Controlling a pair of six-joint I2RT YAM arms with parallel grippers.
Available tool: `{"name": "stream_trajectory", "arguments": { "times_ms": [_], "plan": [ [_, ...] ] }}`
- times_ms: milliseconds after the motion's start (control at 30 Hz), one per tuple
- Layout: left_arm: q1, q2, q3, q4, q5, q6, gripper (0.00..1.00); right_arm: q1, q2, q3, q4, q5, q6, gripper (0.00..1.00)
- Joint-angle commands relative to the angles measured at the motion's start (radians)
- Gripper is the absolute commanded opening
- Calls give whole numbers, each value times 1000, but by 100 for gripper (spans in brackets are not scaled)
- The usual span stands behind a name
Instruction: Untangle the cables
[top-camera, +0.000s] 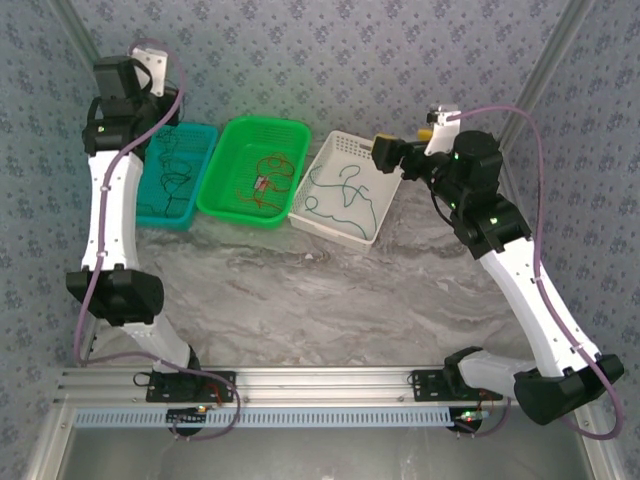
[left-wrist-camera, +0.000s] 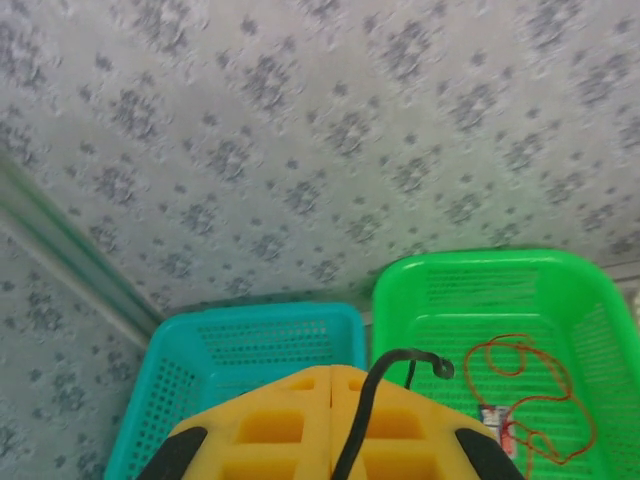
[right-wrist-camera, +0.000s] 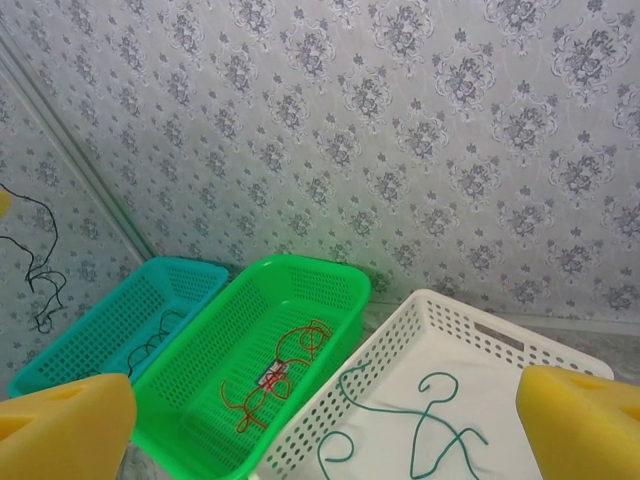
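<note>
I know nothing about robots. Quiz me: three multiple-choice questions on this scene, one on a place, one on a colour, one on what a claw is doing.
1. The red cable lies: A. on the tabletop; B. in the green basket; C. over an arm.
2. The cable in the white basket is: A. yellow; B. black; C. green.
3. The left gripper is: A. shut on a black cable; B. wide open; C. holding a basket.
B: red loops lie inside the green basket. C: that strand is green. A: its yellow fingers meet around the black cable.
</note>
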Motion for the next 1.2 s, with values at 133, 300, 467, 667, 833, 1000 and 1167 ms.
{"name": "stream_trajectory", "arguments": {
  "times_ms": [133,300,467,667,833,1000,1167],
  "plan": [
    [113,107,-7,-25,-22,-12,1,-12,-35,-35,-34,3,25,100],
    [144,193,-36,-22,-31,-31,1,-22,-42,-45,-48,7,26,100],
    [148,292,-28,-37,-44,-67,0,-30,-53,-55,-61,8,32,100],
    [152,385,-7,-101,-114,-90,0,-40,-80,-78,-69,13,41,100],
    [154,464,32,-169,-124,-112,0,-46,-107,-107,-72,22,44,100],
    [155,557,149,-286,-152,-148,13,-66,-128,-126,-81,24,44,100],
    [155,559,201,-326,-167,-204,59,-89,-134,-136,-84,13,49,100]
  ]
}}
